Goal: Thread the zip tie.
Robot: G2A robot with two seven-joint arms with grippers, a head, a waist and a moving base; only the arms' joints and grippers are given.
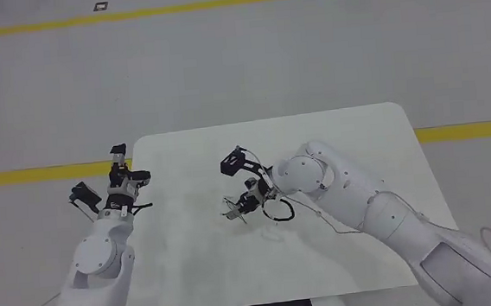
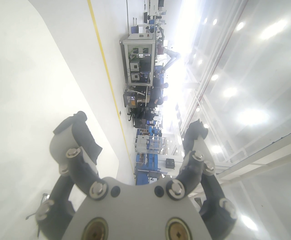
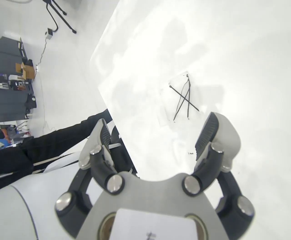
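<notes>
Right claw (image 3: 155,134) hangs over the middle of the white rounded tabletop (image 1: 332,146), its arm coming in from four o'clock. It is spread wide, ribbed pads facing each other, nothing between them and nothing touching them. The thin black plastic zip ties (image 3: 185,99) lie flat on the tabletop just beyond its fingertips. There are a few slim strips crossed over one another, apparently inside a clear plastic sleeve (image 3: 166,106), though that is hard to confirm.

The step in hand looks like the pick-up, and it calls for care. The strips overlap, so the claw should go for a single tie at a free end, away from the crossing. It should come down low with the pads square across the strip, since something this thin and flat slips out of a shallow pinch. If the ties are in a sleeve, that film could get caught in the pinch too.

Over at nine o'clock, the left claw (image 1: 100,173) sits at the tabletop's edge — released, wide open, holding nothing, well apart from the ties. It will need to come in to take the other end.
</notes>
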